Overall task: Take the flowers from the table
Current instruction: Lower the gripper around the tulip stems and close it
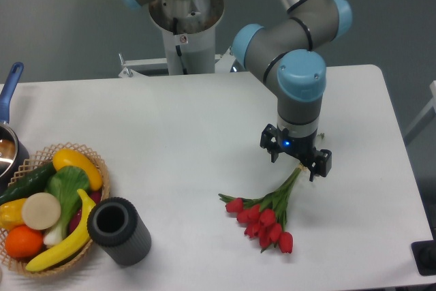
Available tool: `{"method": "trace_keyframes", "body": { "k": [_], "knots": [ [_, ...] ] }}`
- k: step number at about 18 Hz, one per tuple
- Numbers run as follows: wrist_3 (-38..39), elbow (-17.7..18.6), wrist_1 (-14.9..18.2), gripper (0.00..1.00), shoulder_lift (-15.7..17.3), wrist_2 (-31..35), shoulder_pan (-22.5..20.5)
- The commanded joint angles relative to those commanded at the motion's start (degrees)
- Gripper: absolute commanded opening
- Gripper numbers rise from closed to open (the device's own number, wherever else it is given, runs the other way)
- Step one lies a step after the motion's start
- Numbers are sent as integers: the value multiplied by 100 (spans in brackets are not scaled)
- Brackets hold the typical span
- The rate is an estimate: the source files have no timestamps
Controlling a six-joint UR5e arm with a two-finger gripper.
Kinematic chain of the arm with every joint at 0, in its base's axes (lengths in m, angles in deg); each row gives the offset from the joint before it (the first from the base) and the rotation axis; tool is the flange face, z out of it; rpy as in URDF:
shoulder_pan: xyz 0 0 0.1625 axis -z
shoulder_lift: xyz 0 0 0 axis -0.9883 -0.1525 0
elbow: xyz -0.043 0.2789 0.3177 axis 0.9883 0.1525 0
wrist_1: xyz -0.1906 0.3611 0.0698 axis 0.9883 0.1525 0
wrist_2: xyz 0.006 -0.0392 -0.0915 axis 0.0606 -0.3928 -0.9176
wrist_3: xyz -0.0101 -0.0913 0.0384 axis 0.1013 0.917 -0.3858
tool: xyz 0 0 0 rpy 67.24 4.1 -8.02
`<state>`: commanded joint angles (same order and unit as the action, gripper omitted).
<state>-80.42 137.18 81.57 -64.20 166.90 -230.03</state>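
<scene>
I am hovering my gripper (296, 161) low over the stem end of the flowers (264, 217), jaws spread apart and holding nothing. The flowers are lying flat on the table (184, 134), toward its right front corner, red heads pointing at the front edge, stems running up under my fingers. The grasp is not yet made; closing on the stems and lifting are what I am judging remains.

A grey-blue floor and another robot arm fill the background behind a white worktop (170, 134) with rounded corners. Even, soft light falls across the scene, and grey floor (415, 39) shows past the right edge.
</scene>
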Motion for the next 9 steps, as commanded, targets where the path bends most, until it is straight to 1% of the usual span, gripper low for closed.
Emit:
{"method": "trace_keyframes", "body": {
  "k": [2,6,9],
  "knots": [
    [-175,53,0,100,0,0,-9],
    [-203,18,-17,100,-263,9,-26],
    [-176,1,-9,100,-316,0,-53]
  ]
}}
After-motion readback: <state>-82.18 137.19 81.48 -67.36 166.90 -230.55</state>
